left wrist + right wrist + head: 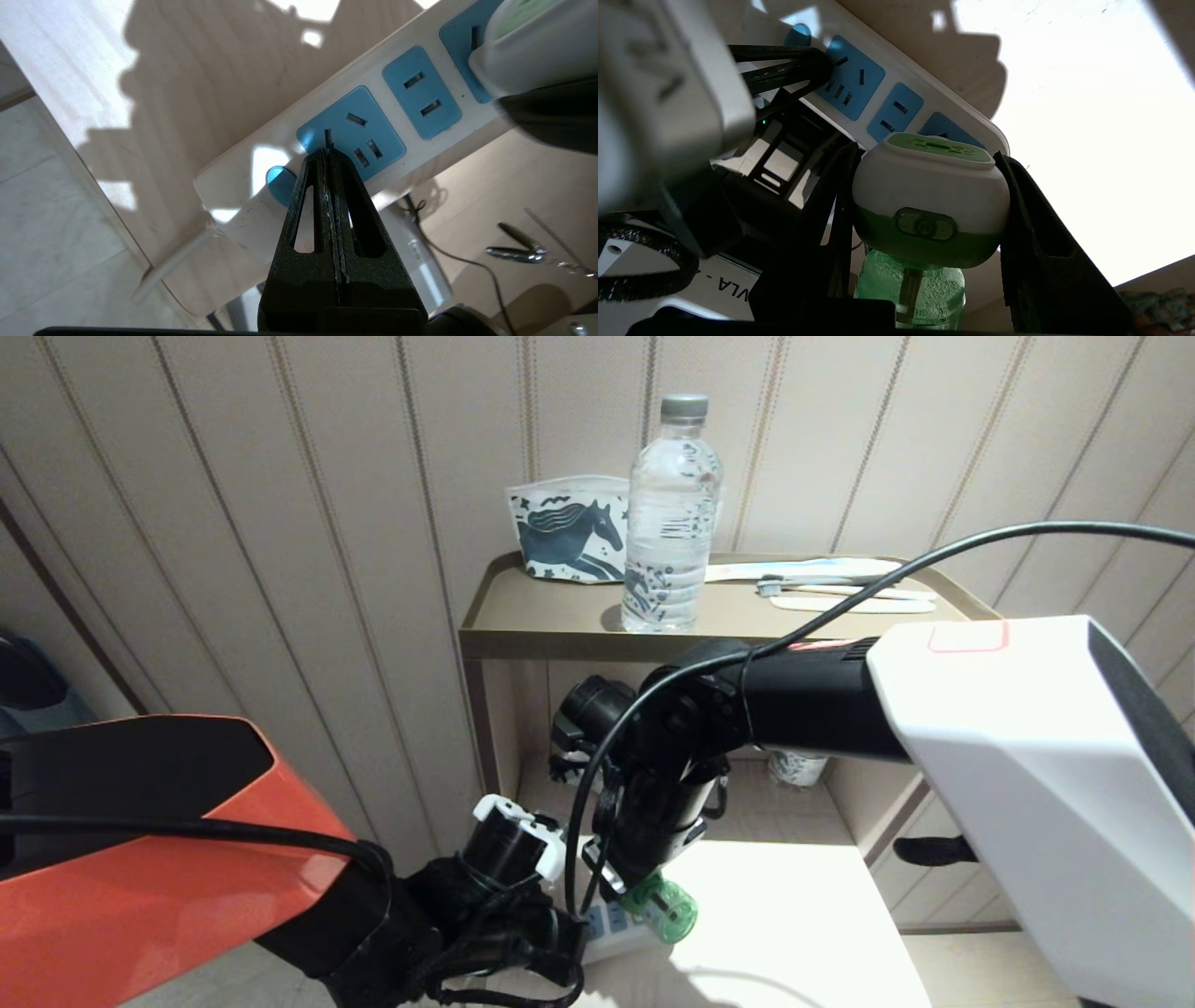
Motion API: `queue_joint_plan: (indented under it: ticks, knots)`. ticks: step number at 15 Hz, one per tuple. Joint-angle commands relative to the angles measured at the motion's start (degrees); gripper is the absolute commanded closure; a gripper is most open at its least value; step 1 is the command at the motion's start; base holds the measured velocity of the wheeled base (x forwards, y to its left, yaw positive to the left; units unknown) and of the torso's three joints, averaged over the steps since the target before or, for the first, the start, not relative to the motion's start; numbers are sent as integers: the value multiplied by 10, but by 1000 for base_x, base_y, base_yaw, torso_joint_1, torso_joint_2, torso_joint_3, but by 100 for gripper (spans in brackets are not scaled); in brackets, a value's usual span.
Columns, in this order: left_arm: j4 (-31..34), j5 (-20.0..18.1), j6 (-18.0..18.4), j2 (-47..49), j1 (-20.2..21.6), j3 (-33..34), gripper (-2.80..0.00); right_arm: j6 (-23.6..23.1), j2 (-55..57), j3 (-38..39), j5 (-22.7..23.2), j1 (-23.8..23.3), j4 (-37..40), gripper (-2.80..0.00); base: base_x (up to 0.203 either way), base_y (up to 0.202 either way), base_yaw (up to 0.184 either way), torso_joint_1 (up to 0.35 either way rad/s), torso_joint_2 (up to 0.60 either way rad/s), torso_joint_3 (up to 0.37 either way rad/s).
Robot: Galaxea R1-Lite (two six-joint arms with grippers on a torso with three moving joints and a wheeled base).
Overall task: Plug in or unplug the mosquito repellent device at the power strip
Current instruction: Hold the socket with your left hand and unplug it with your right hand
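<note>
Both arms are low over the power strip [624, 926], which lies flat on a pale wooden shelf [794, 896] at the bottom of a small stand.

Right gripper [927, 205]: the jaws stand part-way apart and are closed on the mosquito repellent device [930, 186]. One black jaw lies against each side of its white-and-green head. The translucent green bottle hangs out behind the head, between the jaws. The head's vented green face is turned toward the strip, at the socket panel farthest from the blue button [800, 32]. Whether the pins are seated in the socket cannot be told. In the left wrist view the device's white body [528, 51] sits right over that end socket, covering part of it.

Left gripper [328, 151]: the jaws are pressed together with no gap and nothing between them. The tips rest on the strip's top face at the edge of the first light-blue panel [355, 133], just beside the button. The middle socket panel [422, 93] is bare.

On the stand's upper tray [551, 616]: a clear water bottle [668, 518], a horse-print pouch [568, 527] and a toothbrush [840, 586].
</note>
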Motion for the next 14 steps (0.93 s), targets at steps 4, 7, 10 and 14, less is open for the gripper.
queue_joint_plan:
  ticks: [4, 7, 10, 14]
  knots:
    - [-4, 24, -4, 4, -23, -2, 0, 0, 13, 0, -5, -1, 3, 0, 0, 0, 0, 0, 0, 0]
    - [-4, 24, -4, 3, -26, -1, 0, -1, -7, -1, -6, 2, 2, 0, 0, 0, 0, 0, 0, 0]
    - [-4, 24, -5, 5, -38, 1, 0, 0, -21, 0, -10, 3, 4, 0, 0, 0, 0, 0, 0, 0]
    - [-5, 25, -6, -1, -41, 1, 0, 0, -34, 8, -11, 3, 7, 0, 0, 0, 0, 0, 0, 0]
